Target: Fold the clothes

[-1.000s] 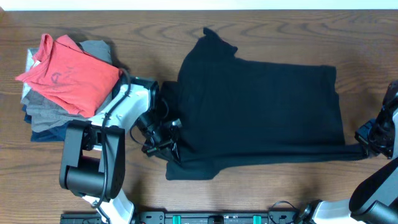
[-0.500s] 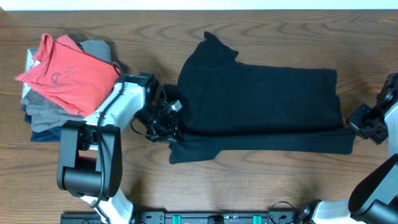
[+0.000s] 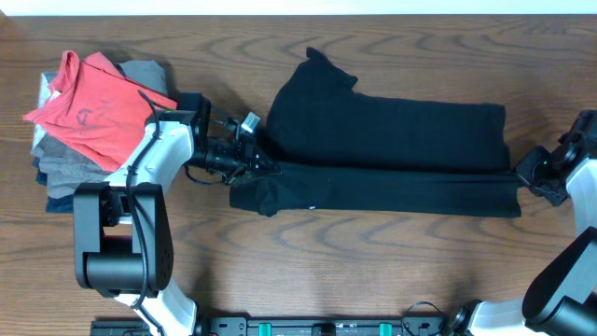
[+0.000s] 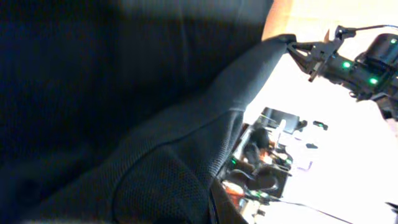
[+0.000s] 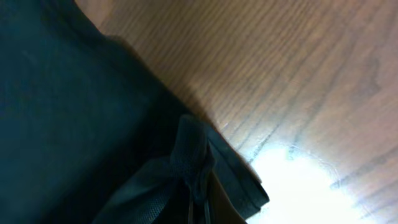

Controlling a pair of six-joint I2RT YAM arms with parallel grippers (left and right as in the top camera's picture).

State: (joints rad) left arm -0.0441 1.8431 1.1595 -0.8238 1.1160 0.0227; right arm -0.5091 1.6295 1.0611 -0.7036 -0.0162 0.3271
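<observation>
The wooden table [image 3: 420,271] fills the overhead view, and across its centre lies the black shirt [image 3: 392,140], drawn out left to right into a long, fairly flat shape. At the upper left sits a pile of folded garments [image 3: 65,177] with a coral-red shirt [image 3: 103,112] on top, apart from the work. Along the black shirt's lower edge a narrow band of cloth is stretched taut between the two arms. The left gripper [image 3: 254,168] is closed on its left end, just left of centre, and the right gripper [image 3: 524,179] is pinched on the corner at the far right; the right wrist view shows fabric bunched tight at the fingers. One short sleeve [image 3: 322,70] pokes out toward the top, and a tiny white mark [image 3: 311,207] shows on the band. By my reading, the first lengthwise fold is under way but not laid down — the sleeve, the other long side and the crosswise folds remain.
</observation>
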